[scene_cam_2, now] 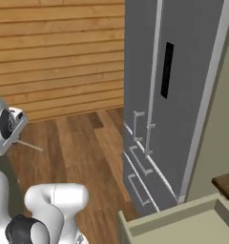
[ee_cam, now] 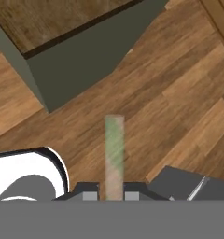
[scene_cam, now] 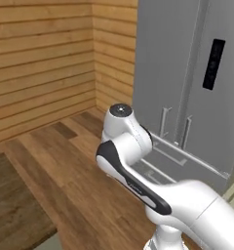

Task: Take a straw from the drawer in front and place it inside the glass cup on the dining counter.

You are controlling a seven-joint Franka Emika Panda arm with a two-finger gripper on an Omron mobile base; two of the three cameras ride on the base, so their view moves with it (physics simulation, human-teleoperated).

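Note:
In the hand view the straw (ee_cam: 114, 149), a thin pale green stick, rises from between my fingertips, and my gripper (ee_cam: 111, 193) is shut on it. In the right base view the gripper (scene_cam_2: 14, 137) is high at the left, with the straw (scene_cam_2: 30, 145) pointing out to the right over the floor. The sage-green drawer (scene_cam_2: 173, 221) stands open at the lower right. A corner of the dining counter (ee_cam: 62, 18), a dark wood top on a green base, lies ahead of the hand, and the counter (scene_cam: 11, 205) also sits lower left. The glass cup is out of view.
A tall grey fridge (scene_cam_2: 173, 95) with bar handles and lower drawers stands right of the arm. Wood-plank walls (scene_cam: 41, 58) close the back. A wood floor (scene_cam: 75, 171) spreads between fridge and counter. A dark wood top corner (scene_cam_2: 227, 183) sits above the open drawer.

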